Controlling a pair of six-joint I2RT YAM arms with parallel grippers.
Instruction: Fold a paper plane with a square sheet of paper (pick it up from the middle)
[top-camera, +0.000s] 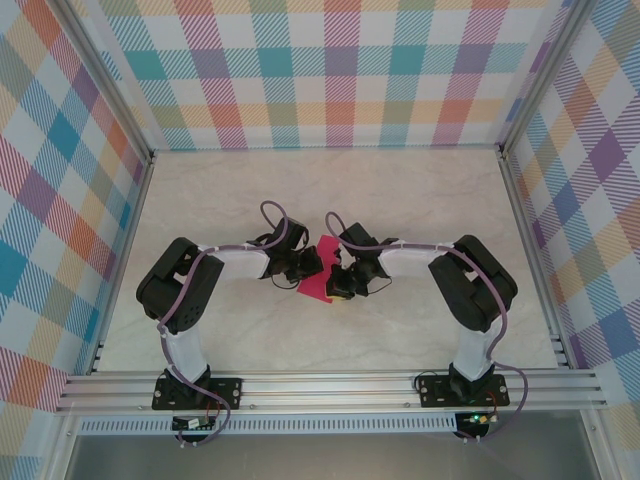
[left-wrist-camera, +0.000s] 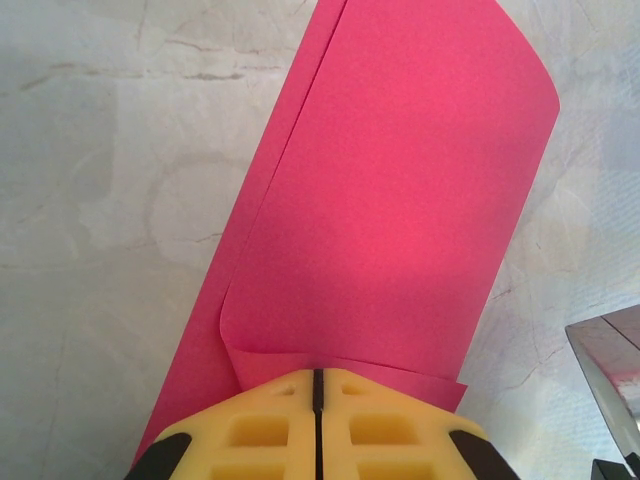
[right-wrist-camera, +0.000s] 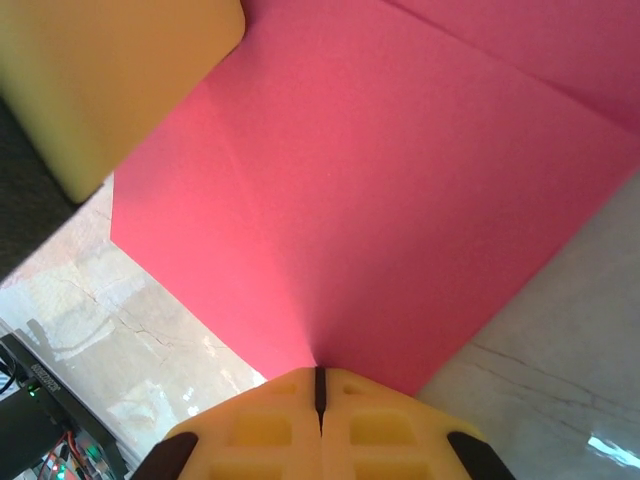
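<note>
square sheet of paper (top-camera: 313, 288) is sitting at the middle of the pale marbled table (top-camera: 400, 200), smooth magenta-pink, one flap curling back over itself in a soft fold. left gripper (left-wrist-camera: 318, 380), yellow jaws pressing together, is pinching its near edge; right gripper (right-wrist-camera: 320, 378) is likewise clamping a creased edge.
</note>
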